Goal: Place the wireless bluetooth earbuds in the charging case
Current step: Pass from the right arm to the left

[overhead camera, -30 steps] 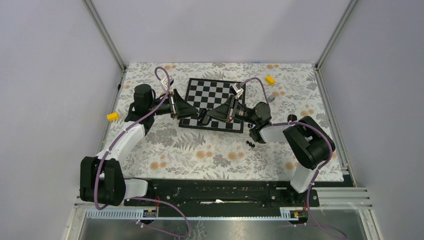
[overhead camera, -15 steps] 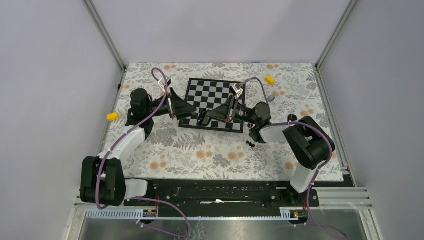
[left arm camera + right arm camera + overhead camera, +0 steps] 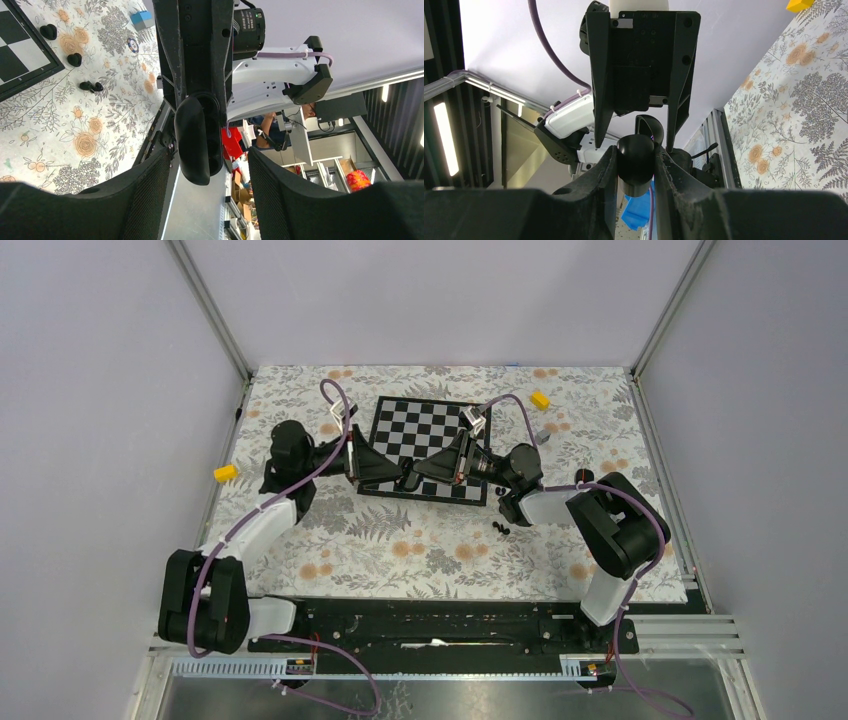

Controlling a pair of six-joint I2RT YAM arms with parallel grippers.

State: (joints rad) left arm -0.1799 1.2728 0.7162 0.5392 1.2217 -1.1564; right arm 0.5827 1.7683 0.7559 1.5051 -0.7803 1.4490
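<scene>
Collision is the risk: my right gripper (image 3: 635, 154) pinches the open charging case (image 3: 635, 167) over the chessboard (image 3: 430, 430) edge, and my empty left gripper (image 3: 207, 165), jaws parted and seemingly very close, could knock it loose.

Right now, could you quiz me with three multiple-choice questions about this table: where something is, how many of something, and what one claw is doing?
1. Where do the loose earbuds lie? A on the chessboard; B on the floral cloth; C in a bowl.
2. How many yellow blocks show from above? A one; B two; C four.
3. The right gripper is: A open, empty; B out of view; C shut on the charging case.
Answers: B, flower print lies under them. B, one left, one far right. C, its fingers clamp the case's sides.
</scene>
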